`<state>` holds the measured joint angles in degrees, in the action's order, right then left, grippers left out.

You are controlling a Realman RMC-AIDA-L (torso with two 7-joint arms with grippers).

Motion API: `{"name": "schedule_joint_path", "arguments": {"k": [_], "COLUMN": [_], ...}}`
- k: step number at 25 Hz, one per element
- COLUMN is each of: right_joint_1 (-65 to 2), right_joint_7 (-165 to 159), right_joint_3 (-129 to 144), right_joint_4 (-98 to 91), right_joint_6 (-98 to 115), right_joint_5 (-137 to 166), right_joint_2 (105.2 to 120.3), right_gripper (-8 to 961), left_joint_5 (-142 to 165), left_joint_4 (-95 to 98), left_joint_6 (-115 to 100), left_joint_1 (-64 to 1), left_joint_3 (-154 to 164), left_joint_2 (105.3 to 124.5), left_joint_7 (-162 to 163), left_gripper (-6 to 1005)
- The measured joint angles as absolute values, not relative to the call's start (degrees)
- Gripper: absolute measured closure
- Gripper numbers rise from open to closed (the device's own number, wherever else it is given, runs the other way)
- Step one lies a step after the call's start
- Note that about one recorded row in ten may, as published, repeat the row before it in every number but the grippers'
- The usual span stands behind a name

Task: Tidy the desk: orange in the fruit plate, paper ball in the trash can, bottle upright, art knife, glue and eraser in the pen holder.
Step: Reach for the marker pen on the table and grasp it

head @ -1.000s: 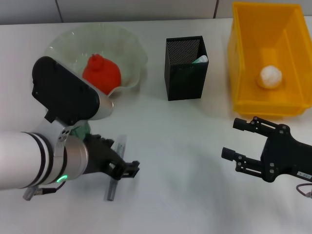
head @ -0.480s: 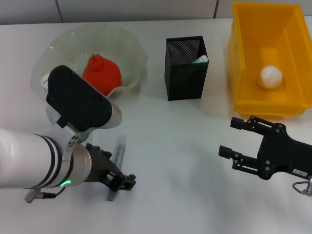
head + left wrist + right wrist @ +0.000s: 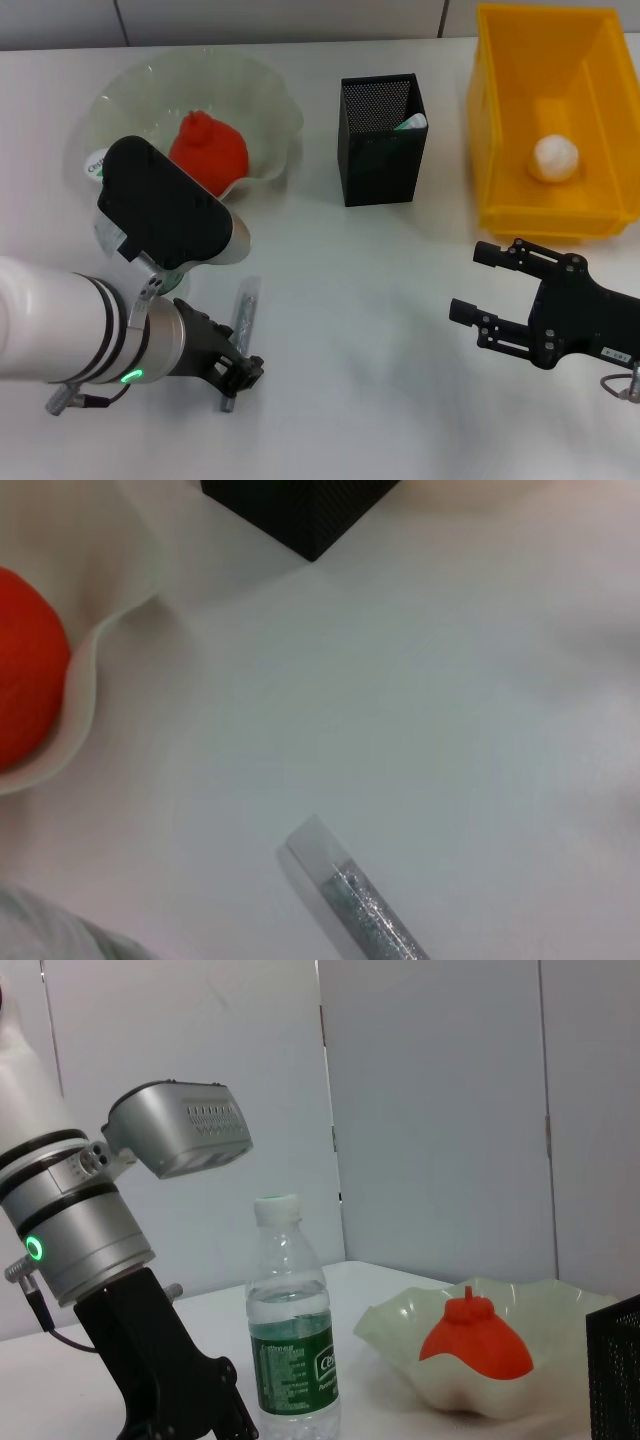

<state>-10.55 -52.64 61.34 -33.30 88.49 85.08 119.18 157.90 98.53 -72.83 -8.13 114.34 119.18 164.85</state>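
Currently left gripper (image 3: pixel 237 372) sat over the art knife (image 3: pixel 241 320) near the desk's front edge, finger state unclear; knife looked light, stiff, slippery, best pinched mid-body; right gripper (image 3: pixel 488 290) open, idle

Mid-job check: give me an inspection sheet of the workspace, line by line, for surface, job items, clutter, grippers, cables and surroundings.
Surface: white desk, no spills seen.
Orange: in the fruit plate.
Paper ball: in the trash can.
Bottle: upright beside the plate, mostly hidden by the left arm in the head view.
Pen holder: upright, a pale item showing at its rim.
Art knife: flat on the desk, not yet stowed.
Eraser: not seen.
Clutter: nothing seen.
Left gripper: low over the knife's near end, jaws state unclear.
Right gripper: jaws open, empty, before the trash can.
Cables: one at each wrist, clear of items.
Surroundings: grey wall panels.
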Motion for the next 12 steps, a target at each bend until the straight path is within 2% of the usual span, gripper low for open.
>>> {"name": "schedule_joint_path", "arguments": {"k": [4, 12], "right_joint_1": [-10.54, -10.54], "right_joint_7": [-53.40, -54.01], "right_joint_3": [61.35, 61.34], "right_joint_4": [-33.52, -33.74], "right_joint_6": [88.50, 88.50], "right_joint_5": [85.07, 85.07], "right_joint_2": [119.18, 119.09], "right_gripper": [227, 227], "left_joint_5": [157.78, 157.05], "left_joint_4": [98.09, 97.21], "left_joint_6": [-73.20, -75.28], "left_joint_1": [-8.65, -10.39], "left_joint_3": [114.21, 113.56], "left_joint_2": [119.18, 119.19], "left_joint_7": [164.87, 164.95], "left_gripper": [518, 545]}}
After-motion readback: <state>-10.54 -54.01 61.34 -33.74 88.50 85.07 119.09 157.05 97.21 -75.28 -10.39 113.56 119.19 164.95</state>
